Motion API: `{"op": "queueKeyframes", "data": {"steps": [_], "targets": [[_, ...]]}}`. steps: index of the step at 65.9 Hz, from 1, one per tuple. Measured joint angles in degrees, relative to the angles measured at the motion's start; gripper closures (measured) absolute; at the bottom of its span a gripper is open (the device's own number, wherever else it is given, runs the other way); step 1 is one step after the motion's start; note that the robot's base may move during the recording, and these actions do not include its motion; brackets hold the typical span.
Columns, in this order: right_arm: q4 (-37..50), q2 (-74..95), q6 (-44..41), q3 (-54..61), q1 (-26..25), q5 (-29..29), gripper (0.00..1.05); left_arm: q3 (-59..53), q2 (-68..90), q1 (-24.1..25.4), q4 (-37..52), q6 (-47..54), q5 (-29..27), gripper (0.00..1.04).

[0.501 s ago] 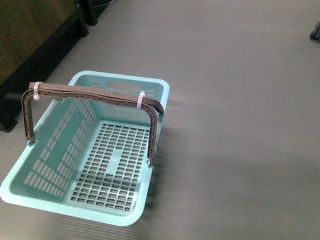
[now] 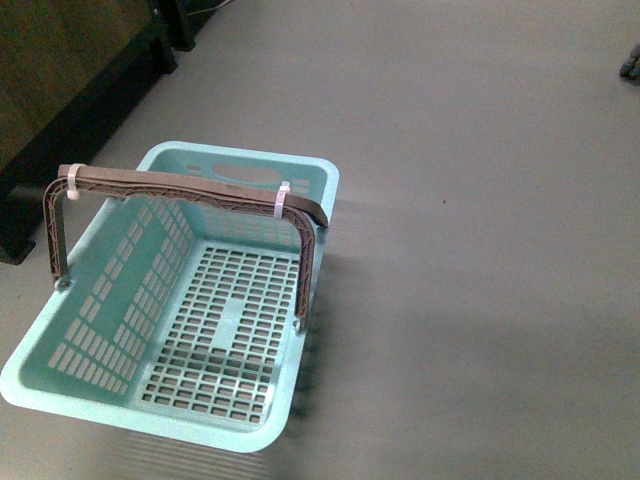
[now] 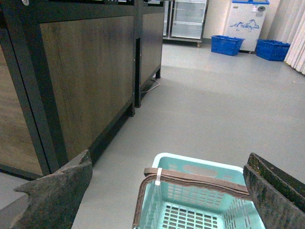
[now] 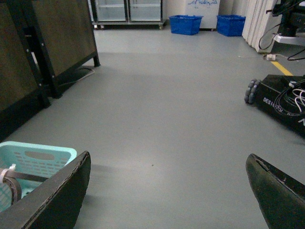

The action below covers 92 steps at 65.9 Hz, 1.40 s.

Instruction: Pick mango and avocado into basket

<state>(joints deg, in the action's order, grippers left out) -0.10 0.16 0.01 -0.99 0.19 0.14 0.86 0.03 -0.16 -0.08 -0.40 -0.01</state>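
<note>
Nothing stirs on the grey floor (image 2: 480,250): the front view is the same as it was half a second ago, with the teal basket (image 2: 110,290) sitting in the lower left of the frame, turned slightly off square. Its brown handle (image 2: 190,187) stands upright across it, fastened by white ties (image 2: 282,200). The slotted bottom is bare, so no fruit has gone in.

Neither arm reaches into the front view. In the left wrist view the left gripper (image 3: 169,160) has its jaws spread wide and holds nothing, and the basket's far rim and handle show low in the frame between the two fingers. The right gripper (image 4: 167,159) is likewise open and empty. It looks out over bare floor, with a corner of the basket at the lower left of that frame.

The mango and the avocado appear in none of the three views. What shows instead is a dark wooden cabinet (image 2: 60,60) along the upper left of the front view. Blue crates (image 3: 228,44) stand at the upper right of the left wrist frame, and a black wheeled base (image 4: 281,100) trailing cables sits at the right edge of the right wrist frame.

With nothing changed and both fruits out of sight, the task appears to be at its very start. The first need is probably to grip the basket's handle, since the left gripper has it between its open fingers.
</note>
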Motion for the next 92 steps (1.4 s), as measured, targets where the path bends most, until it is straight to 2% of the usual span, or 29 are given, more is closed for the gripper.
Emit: {"op": "queueKeyframes", "data": {"steps": [6, 8, 10, 13, 16, 23, 31, 43, 53, 69, 92], "targets": [[0.0, 0.0, 0.0, 0.0, 0.0, 0.0, 0.09, 0.0, 0.02, 0.02, -0.02, 0.0, 0.04, 0.08], [0.0, 0.0, 0.0, 0.0, 0.0, 0.0, 0.09, 0.85, 1.2, 0.76, -2.62, -1.7, 2.69, 0.08], [0.0, 0.0, 0.0, 0.0, 0.0, 0.0, 0.09, 3.56, 4.66, 2.05, -9.55, -4.7, 7.48, 0.08], [0.0, 0.0, 0.0, 0.0, 0.0, -0.11, 0.09, 5.92, 9.68, 2.84, -15.96, -9.53, 11.56, 0.08], [0.0, 0.0, 0.0, 0.0, 0.0, -0.02, 0.09, 6.08, 12.02, 3.15, -17.64, -12.2, 13.18, 0.08], [0.0, 0.0, 0.0, 0.0, 0.0, -0.02, 0.09, 6.08, 16.09, 3.76, -14.56, -19.28, 15.23, 0.08], [0.0, 0.0, 0.0, 0.0, 0.0, -0.02, 0.09, 6.1, 28.0, 4.61, -3.3, -29.44, 14.99, 0.08], [0.0, 0.0, 0.0, 0.0, 0.0, 0.0, 0.09, 9.68, 56.78, 3.3, 18.88, -47.54, 9.57, 0.08], [0.0, 0.0, 0.0, 0.0, 0.0, 0.0, 0.09, 16.96, 81.2, -2.64, 32.44, -60.19, 4.31, 0.08], [0.0, 0.0, 0.0, 0.0, 0.0, -0.02, 0.09, 30.53, 109.11, -10.43, 35.32, -69.9, -2.23, 0.08], [0.0, 0.0, 0.0, 0.0, 0.0, -0.02, 0.09, 47.63, 123.91, -16.0, 34.49, -74.44, -4.52, 0.08]]}}
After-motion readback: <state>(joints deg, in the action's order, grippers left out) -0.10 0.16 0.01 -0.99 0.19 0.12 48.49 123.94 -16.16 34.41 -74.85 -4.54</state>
